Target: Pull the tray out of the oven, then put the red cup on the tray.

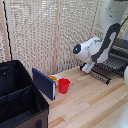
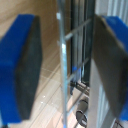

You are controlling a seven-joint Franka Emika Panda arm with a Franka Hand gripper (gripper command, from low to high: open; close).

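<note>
Your gripper (image 2: 64, 65) has its jaws partly open, one blue-backed finger (image 2: 22, 65) with a dark grey pad on each side of a thin metal bar. That bar is the front edge of the tray (image 2: 63, 75), running between the pads without touching either. Beyond it you see more ribs and pale wooden tabletop (image 2: 47, 100).
</note>
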